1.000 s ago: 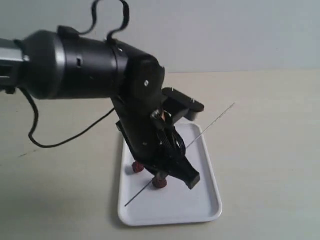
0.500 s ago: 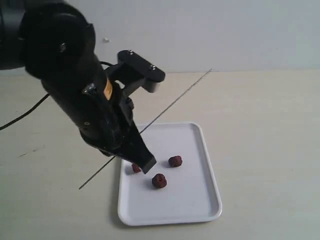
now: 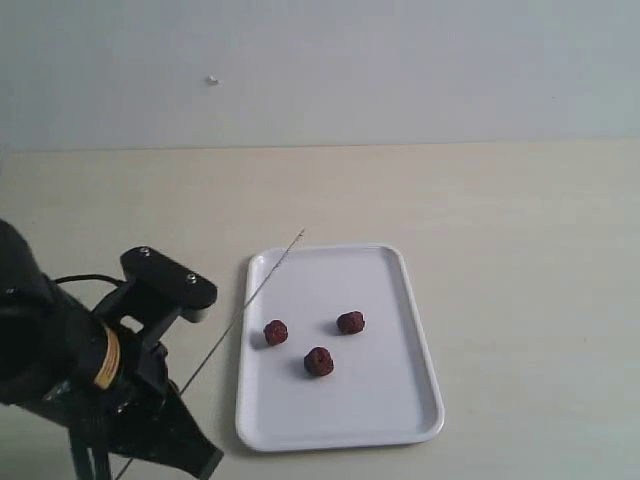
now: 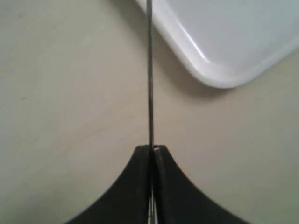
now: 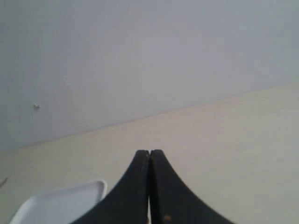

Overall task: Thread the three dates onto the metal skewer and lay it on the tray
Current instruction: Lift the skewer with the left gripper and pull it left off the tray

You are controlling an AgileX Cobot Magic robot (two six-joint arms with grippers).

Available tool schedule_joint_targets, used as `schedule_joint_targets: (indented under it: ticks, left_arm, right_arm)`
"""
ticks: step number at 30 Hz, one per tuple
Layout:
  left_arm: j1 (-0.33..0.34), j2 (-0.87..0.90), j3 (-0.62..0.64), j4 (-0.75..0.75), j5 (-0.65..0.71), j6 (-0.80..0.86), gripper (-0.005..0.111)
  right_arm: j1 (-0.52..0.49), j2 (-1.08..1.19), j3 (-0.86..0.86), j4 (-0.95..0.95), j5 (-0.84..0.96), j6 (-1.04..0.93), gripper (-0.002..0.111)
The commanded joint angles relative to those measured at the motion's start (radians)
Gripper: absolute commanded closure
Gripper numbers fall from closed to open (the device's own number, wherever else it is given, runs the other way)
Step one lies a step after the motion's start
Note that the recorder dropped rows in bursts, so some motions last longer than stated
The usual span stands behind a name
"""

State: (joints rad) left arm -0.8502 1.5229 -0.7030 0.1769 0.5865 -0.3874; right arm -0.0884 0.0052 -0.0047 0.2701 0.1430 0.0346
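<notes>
Since half a second ago, the left gripper (image 4: pixel 153 149) has withdrawn to the exterior frame's lower left, jaws clamped on the metal skewer (image 3: pixel 250 293), which crosses the upper-left corner of the tray (image 3: pixel 380 285). The three dates (image 3: pixel 318 361) lie loose mid-tray, unthreaded. The right gripper (image 5: pixel 149 151) is closed and holds nothing.

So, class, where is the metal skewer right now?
In the exterior view the metal skewer is at lower left, clamped in the left pincer, slanting with its tip reaching past the tray's top-left corner.

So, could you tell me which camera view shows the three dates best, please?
The exterior view: all three dates lie apart on the tray, unobstructed. Both wrist views show only a tray corner, no dates.
</notes>
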Motion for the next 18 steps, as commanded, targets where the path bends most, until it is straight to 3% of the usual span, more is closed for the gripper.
schedule_joint_targets:
  ticks: [1, 6, 10, 14, 18]
  left_arm:
    - [0.003, -0.055, 0.072, 0.160, -0.062, -0.181, 0.107]
    - [0.003, -0.125, 0.142, 0.272, -0.062, -0.291, 0.107]
    - [0.003, -0.180, 0.191, 0.304, -0.099, -0.328, 0.107]
    - [0.003, -0.220, 0.211, 0.304, -0.110, -0.328, 0.107]
    - [0.003, -0.230, 0.211, 0.304, -0.110, -0.328, 0.107]
  right_arm:
    - [-0.006, -0.005, 0.005, 0.052, -0.110, 0.009, 0.108]
    - [-0.006, -0.005, 0.005, 0.074, -0.210, 0.054, 0.108]
    - [-0.006, -0.005, 0.005, 0.095, -0.295, 0.209, 0.108]
    - [-0.006, 0.017, -0.055, -0.027, -0.231, 0.252, 0.108]
    - [-0.006, 0.231, -0.205, -0.071, -0.175, 0.222, 0.108]
